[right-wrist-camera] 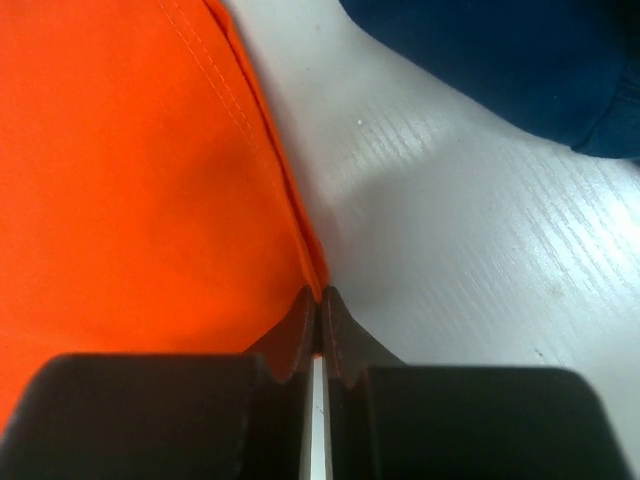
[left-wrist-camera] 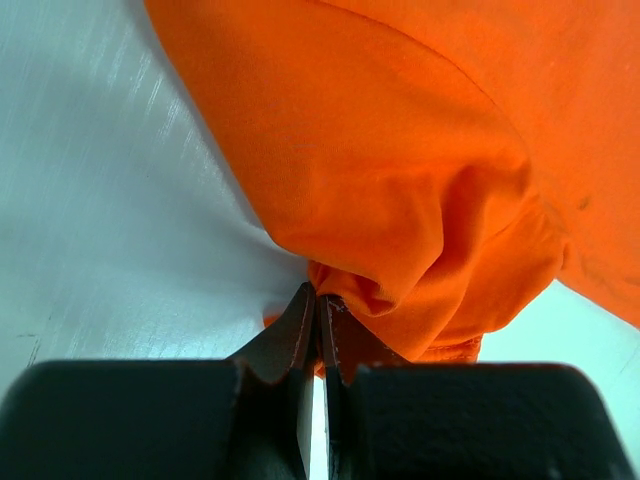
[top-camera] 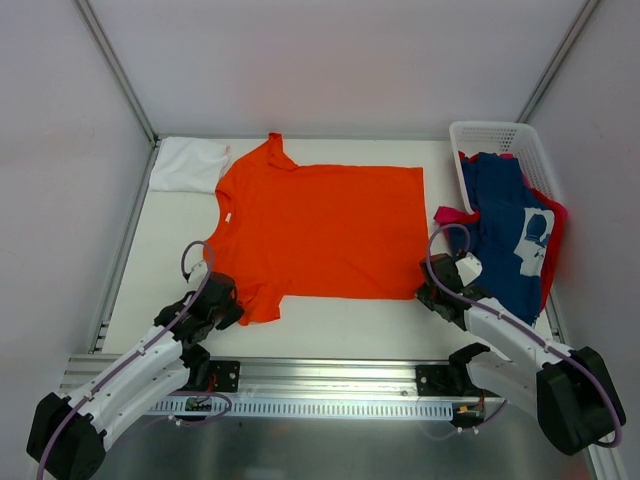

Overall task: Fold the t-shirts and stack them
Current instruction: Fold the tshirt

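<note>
Top view: I see the orange shirt (top-camera: 320, 225) spread flat mid-table (top-camera: 330, 320), collar to the left and hem to the right. A white shirt (top-camera: 188, 165) lies at the far left corner, just beside the orange shirt's far sleeve. At the far right, a navy shirt (top-camera: 510, 220) with white print spills from the basket (top-camera: 490, 132) toward the near side, with a pink-red shirt (top-camera: 553, 250) showing at its edges. My left gripper (top-camera: 225, 305) sits at the near sleeve and my right gripper (top-camera: 432, 295) at the near right hem corner, but from above I cannot tell how either pair of jaws stands

Left wrist view: the left gripper (left-wrist-camera: 318, 300) is closed, with a bunched fold of orange cloth (left-wrist-camera: 400, 180) pinched between its tips and lifted into wrinkles over the white table (left-wrist-camera: 120, 200)

Right wrist view: the right gripper (right-wrist-camera: 320, 300) is closed on the stitched hem edge of the orange shirt (right-wrist-camera: 130, 180), which runs straight into the tips and lies smooth. Bare table (right-wrist-camera: 450, 220) lies to the right, and the navy shirt (right-wrist-camera: 520, 70) sits beyond it, apart from the hem
</note>
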Controlling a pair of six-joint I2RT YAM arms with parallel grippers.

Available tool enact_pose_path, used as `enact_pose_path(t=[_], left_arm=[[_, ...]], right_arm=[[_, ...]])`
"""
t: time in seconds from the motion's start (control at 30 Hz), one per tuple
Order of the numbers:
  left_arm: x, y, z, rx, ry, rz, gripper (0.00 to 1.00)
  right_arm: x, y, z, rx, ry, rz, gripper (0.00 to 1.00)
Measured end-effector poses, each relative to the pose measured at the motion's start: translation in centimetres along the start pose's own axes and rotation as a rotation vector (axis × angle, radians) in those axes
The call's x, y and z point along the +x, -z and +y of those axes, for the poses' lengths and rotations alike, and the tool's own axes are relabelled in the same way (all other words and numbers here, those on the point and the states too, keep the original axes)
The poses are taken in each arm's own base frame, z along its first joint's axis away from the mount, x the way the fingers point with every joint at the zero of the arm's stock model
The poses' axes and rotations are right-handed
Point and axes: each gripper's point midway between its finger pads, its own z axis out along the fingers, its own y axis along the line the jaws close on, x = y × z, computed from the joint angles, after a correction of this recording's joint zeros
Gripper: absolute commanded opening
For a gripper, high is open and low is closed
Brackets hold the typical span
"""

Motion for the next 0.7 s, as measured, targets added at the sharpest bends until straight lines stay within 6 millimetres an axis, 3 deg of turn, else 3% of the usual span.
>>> enact_pose_path(t=[0.37,0.53,0.7], left_arm=[[-0.6,0.4,-0.8,0.012,-0.026,-0.007,0.00],[-2.9,2.1,-3.9,0.083,-0.029,-0.049,0.00],[-5.3,4.0,-7.0,0.147,-0.031,-0.090,0.00]], right_arm=[[0.1,0.9,-1.7,0.048,0.014,0.002,0.00],[-0.7,2.2,-2.0,0.060,0.024,-0.013,0.01],[-3.4,4.0,0.1,0.021,0.029,-0.067,0.01]])
